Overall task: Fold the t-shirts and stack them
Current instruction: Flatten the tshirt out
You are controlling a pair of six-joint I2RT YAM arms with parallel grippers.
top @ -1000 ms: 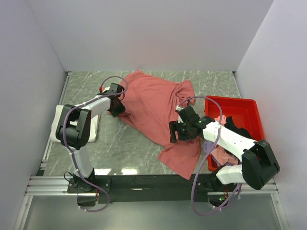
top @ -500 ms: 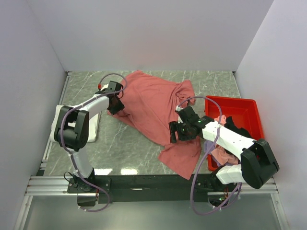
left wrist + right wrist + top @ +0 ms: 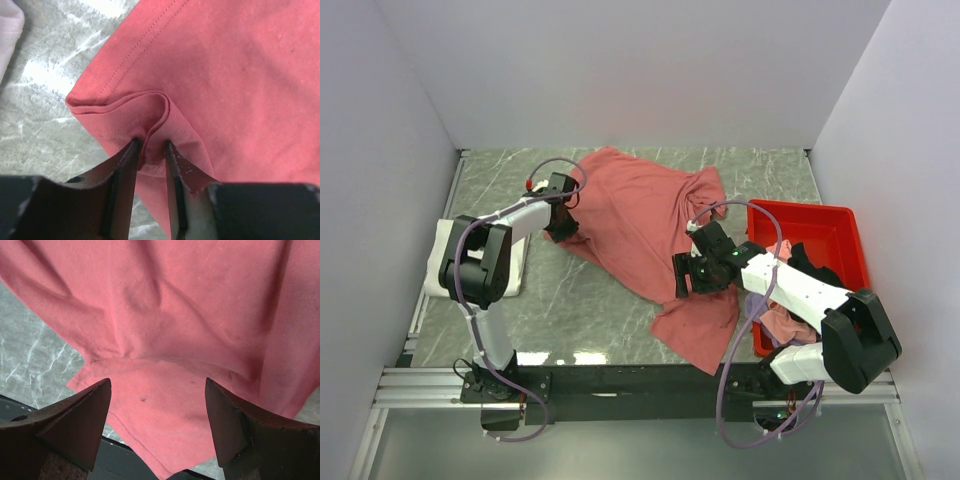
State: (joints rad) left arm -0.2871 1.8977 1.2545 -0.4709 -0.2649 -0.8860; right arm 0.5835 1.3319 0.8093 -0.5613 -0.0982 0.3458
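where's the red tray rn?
In the top view the red tray sits at the table's right edge, just right of the spread dusty red t-shirt, partly behind the right arm.

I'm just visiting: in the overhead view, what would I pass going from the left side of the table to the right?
Pale folded cloth → left arm's tool, pinching the shirt's edge → large dusty red cotton t-shirt → bright red plastic tray.
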